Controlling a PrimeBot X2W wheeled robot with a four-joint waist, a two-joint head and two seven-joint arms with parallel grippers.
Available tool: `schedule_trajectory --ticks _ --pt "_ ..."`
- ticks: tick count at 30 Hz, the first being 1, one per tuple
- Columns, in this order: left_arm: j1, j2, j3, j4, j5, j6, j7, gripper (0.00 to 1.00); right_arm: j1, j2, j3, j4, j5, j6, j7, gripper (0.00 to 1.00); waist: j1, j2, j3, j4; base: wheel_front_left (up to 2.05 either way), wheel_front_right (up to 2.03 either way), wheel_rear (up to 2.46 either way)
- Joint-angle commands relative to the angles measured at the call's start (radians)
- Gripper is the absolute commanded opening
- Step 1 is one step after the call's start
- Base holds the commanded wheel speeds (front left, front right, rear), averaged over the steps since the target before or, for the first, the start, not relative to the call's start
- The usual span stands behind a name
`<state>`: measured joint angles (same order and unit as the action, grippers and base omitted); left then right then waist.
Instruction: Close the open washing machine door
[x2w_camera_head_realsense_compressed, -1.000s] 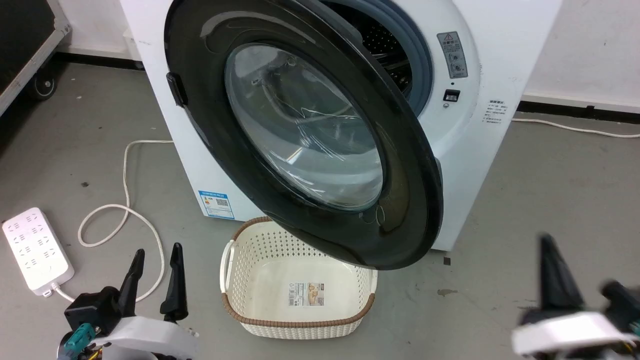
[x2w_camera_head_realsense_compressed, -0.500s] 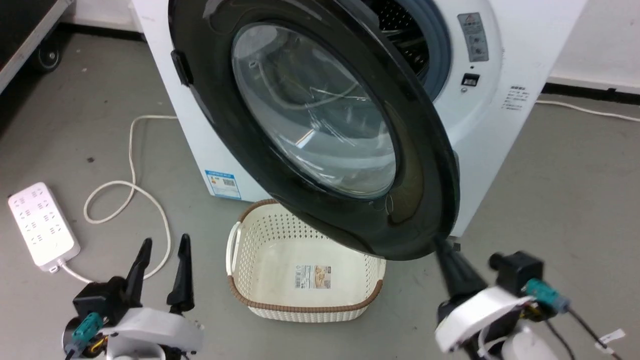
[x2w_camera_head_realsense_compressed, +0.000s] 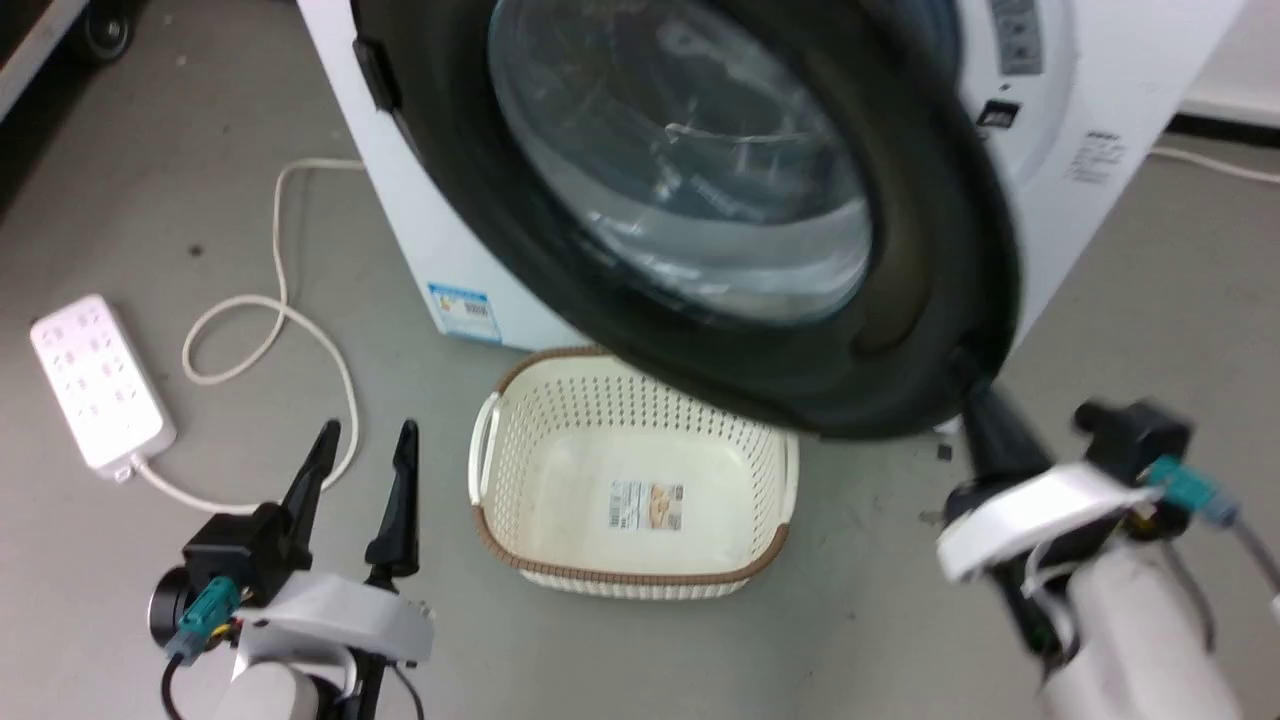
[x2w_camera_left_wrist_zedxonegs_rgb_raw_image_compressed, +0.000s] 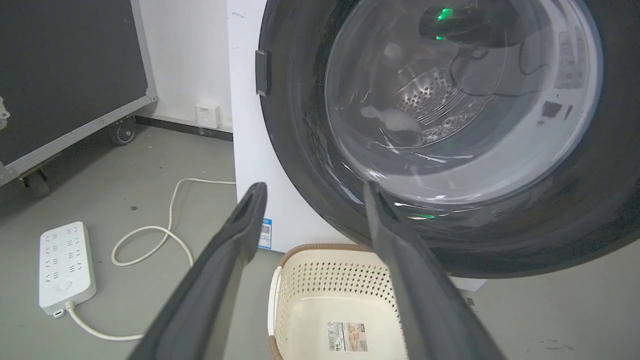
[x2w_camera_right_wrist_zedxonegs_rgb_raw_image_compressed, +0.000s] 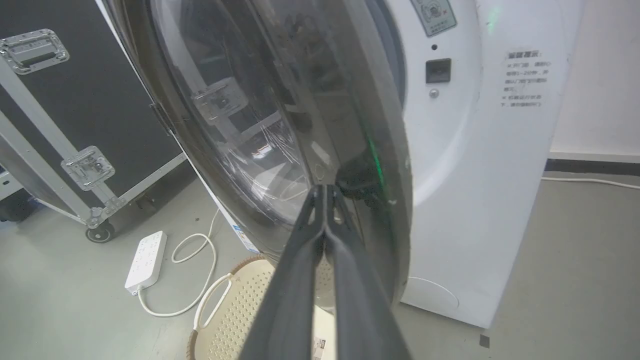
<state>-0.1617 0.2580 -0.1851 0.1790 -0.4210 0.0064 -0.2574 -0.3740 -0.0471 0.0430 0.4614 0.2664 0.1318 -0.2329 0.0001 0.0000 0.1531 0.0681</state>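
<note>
At the far left a white power strip lies on the floor. Near me on the left, my left claw hovers with its fingers spread wide, holding nothing. To its right sits a cream basket. Above the basket's far edge the washing machine door stands ajar from the white washing machine. On the right, my right claw is pressed together, tips against the door's lower right black rim.

Grey floor meets a white wall; a black wheeled flight case stands left, a power strip and cord lying nearby.
</note>
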Motion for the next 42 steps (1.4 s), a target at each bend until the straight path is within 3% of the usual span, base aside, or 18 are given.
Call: schedule_trajectory --ticks 1,6,7,18,24,32,35,42 --pt "-0.021 -0.004 -0.006 -0.003 0.013 -0.007 -0.004 1.0 -0.043 -0.003 -0.032 0.01 -0.015 -0.001 -0.01 0.0 -0.0001 0.0 0.031 0.021 0.0 0.0 0.0" --pt "-0.067 -0.008 -0.018 -0.011 0.055 -0.018 -0.004 1.0 -0.149 -0.003 -0.15 0.046 -0.086 -0.001 -0.017 0.0 -0.0001 0.0 0.093 0.061 0.0 0.0 0.0" --pt "-0.091 -0.012 -0.022 -0.018 0.084 -0.018 -0.004 1.0 -0.214 -0.003 -0.219 0.068 -0.135 -0.001 -0.019 0.0 -0.0001 0.0 0.133 0.082 0.0 0.0 0.0" --pt "-0.146 -0.045 0.009 -0.039 0.139 -0.051 -0.004 1.0 -0.456 -0.003 -0.458 0.148 -0.296 -0.001 -0.025 0.0 -0.0001 0.0 0.245 0.136 0.0 0.0 0.0" --pt "-0.145 -0.057 0.032 -0.033 0.152 -0.069 -0.004 1.0 -0.516 -0.003 -0.515 0.166 -0.337 -0.001 -0.027 0.0 -0.0001 0.0 0.256 0.138 0.0 0.0 0.0" --pt "-0.128 -0.073 0.057 -0.021 0.17 -0.08 -0.004 1.0 -0.5 -0.003 -0.514 0.141 -0.309 -0.001 -0.029 0.0 -0.0001 0.0 0.191 0.108 0.0 0.0 0.0" --pt "-0.101 -0.08 0.067 -0.007 0.181 -0.084 -0.004 1.0 -0.394 -0.003 -0.471 0.05 -0.25 -0.001 -0.029 0.0 -0.0001 0.0 0.108 0.065 0.0 0.0 0.0" --pt "-0.045 -0.087 0.074 0.017 0.198 -0.083 -0.004 1.0 -0.127 -0.003 -0.352 -0.124 -0.247 -0.001 -0.029 0.0 -0.0001 0.0 -0.017 -0.029 0.0 0.0 0.0"
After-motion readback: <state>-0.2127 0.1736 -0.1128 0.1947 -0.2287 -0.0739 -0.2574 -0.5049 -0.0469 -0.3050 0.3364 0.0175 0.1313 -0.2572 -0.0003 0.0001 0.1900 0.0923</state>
